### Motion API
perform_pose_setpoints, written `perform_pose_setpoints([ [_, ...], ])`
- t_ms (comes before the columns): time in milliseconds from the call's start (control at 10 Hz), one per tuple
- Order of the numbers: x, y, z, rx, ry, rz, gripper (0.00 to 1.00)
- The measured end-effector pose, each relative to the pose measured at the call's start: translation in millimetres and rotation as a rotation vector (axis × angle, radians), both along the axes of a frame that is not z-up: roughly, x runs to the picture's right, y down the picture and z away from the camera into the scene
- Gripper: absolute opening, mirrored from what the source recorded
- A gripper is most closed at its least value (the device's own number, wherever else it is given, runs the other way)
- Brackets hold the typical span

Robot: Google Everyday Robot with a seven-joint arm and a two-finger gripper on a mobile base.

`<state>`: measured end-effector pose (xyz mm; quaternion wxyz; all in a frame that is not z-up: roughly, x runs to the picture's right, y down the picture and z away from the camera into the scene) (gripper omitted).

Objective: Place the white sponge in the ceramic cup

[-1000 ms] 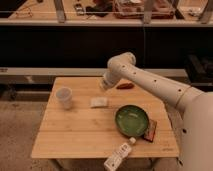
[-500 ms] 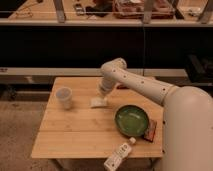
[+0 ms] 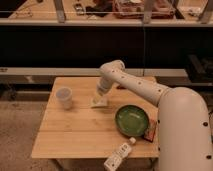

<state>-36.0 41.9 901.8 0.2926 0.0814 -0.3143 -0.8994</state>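
Note:
The white sponge (image 3: 99,102) lies flat on the wooden table (image 3: 80,135), left of centre. My gripper (image 3: 100,94) hangs right over it, pointing down at its top, with the white arm reaching in from the right. The ceramic cup (image 3: 64,97) stands upright near the table's left edge, a short way left of the sponge and apart from the gripper.
A wide green bowl (image 3: 132,120) sits on the right half of the table. A long white bottle (image 3: 119,156) lies at the front edge. A red packet (image 3: 150,133) lies beside the bowl. A dark counter with shelves runs behind the table.
The arm has moved downward, bringing the gripper lower over the sponge. The sponge, cup and bowl have stayed put.

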Motion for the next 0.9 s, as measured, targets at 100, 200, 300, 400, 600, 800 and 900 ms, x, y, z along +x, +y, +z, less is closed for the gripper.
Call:
perform_pose_setpoints([
  [100, -0.2, 5.5, 2.7, -0.006, -0.019, -0.011, 0.8],
  [200, 0.6, 12.9, 6.8, -0.013, -0.041, -0.024, 0.8],
  [300, 1.9, 18.3, 11.4, -0.016, -0.054, -0.032, 0.8],
  [400, 3.3, 21.8, 19.0, -0.01, -0.065, -0.037, 0.8],
  [600, 7.8, 21.4, 34.0, 0.012, -0.058, -0.039, 0.8],
  [800, 13.1, 21.9, 51.1, 0.03, -0.028, -0.044, 0.78],
  [900, 12.8, 22.6, 55.1, 0.031, -0.017, -0.041, 0.73],
])
